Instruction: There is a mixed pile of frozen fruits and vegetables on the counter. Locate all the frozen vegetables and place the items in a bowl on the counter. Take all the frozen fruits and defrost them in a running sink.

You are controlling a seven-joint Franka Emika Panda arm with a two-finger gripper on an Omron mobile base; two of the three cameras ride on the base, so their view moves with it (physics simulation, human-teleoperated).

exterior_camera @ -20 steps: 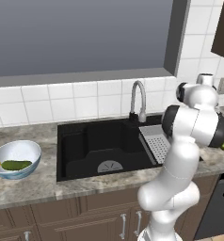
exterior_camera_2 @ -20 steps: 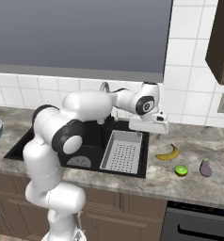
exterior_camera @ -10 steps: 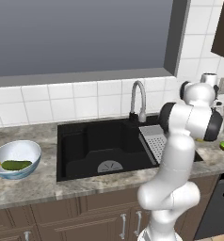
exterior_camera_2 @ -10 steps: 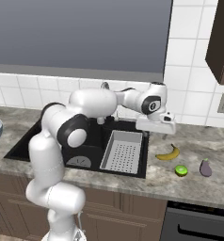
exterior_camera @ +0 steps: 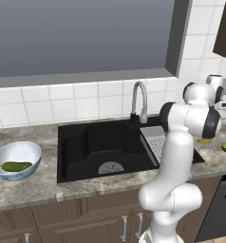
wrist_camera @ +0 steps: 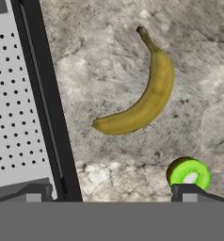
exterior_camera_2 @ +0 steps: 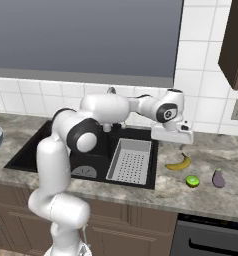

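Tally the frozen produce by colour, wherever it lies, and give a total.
Yellow: 1, the banana on the counter.
Green: 2, the kiwi on the counter and the cucumber in the bowl.
Grey-purple: 1, the eggplant on the counter.
Total: 4

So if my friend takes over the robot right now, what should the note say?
Gripper: open, empty, hanging above the banana.
Cucumber: in the bowl on the counter, left of the sink. Done.
Banana, kiwi and eggplant: on the counter right of the sink.
Left: eggplant into the bowl; banana and kiwi into the sink. No water shows at the faucet.
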